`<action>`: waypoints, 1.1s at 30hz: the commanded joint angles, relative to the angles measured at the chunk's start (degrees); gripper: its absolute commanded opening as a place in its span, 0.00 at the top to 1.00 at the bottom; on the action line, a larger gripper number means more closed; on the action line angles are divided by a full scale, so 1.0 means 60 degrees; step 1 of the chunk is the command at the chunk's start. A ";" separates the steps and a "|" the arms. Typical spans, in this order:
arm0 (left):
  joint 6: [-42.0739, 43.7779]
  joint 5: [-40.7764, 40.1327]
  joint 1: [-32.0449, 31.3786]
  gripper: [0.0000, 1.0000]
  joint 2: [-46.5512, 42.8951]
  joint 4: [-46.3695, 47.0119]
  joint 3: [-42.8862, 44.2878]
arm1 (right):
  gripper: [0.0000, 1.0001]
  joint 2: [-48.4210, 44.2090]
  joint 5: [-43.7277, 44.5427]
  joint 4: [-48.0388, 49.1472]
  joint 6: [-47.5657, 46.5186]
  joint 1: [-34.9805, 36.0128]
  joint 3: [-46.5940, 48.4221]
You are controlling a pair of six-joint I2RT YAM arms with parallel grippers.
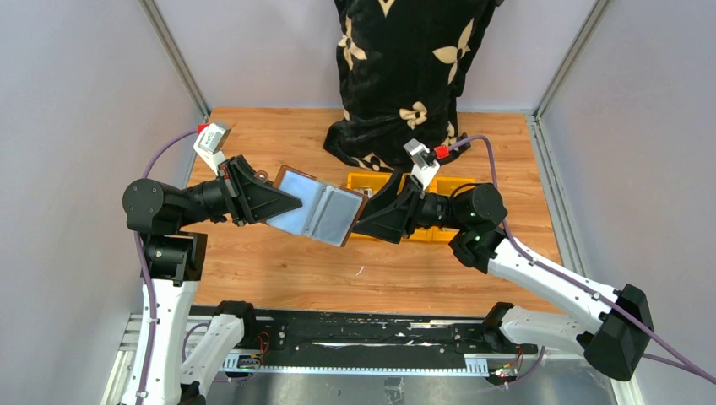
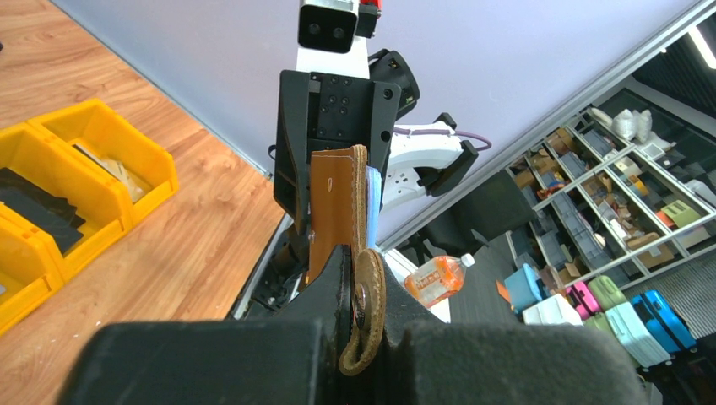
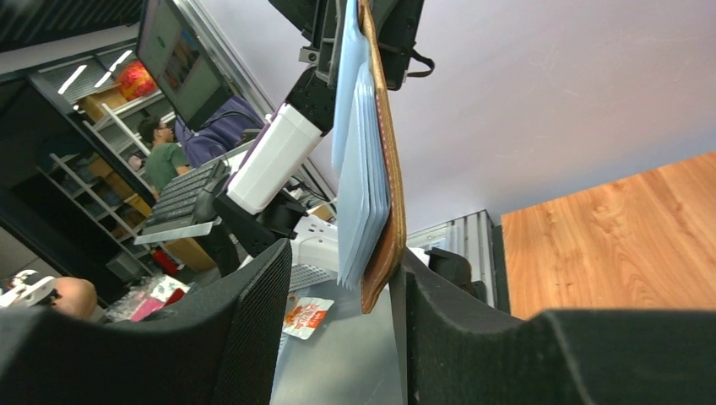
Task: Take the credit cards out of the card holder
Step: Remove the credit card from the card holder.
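Brown leather card holder (image 1: pixel 317 211) spread open over the table (image 1: pixel 279 270), pinched in my left claw (image 1: pixel 283 205); right claw (image 1: pixel 363 221), half-wide, straddles its other edge. Pale blue plastic sleeves inside, no cards out yet.

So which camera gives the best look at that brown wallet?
The top external view: the card holder is spread open, shiny inner side facing the camera. Both wrist views show it only at a slant, brown leather and pale blue sleeves.
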 commanded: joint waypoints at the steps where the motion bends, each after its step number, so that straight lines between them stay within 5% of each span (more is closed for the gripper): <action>1: -0.0104 -0.0031 0.0035 1.00 -0.0046 0.0265 0.0249 | 0.52 -0.0215 -0.0494 0.0986 0.0399 0.0150 -0.0188; 26: -0.0248 -0.0040 0.0035 1.00 -0.0095 0.0264 0.0276 | 0.81 -0.0113 -0.0127 0.0443 -0.0340 0.0541 0.0087; 33: -0.0306 -0.0057 0.0035 1.00 -0.0139 0.0264 0.0272 | 0.91 -0.0151 0.0549 -0.0977 -0.1503 0.0928 0.0623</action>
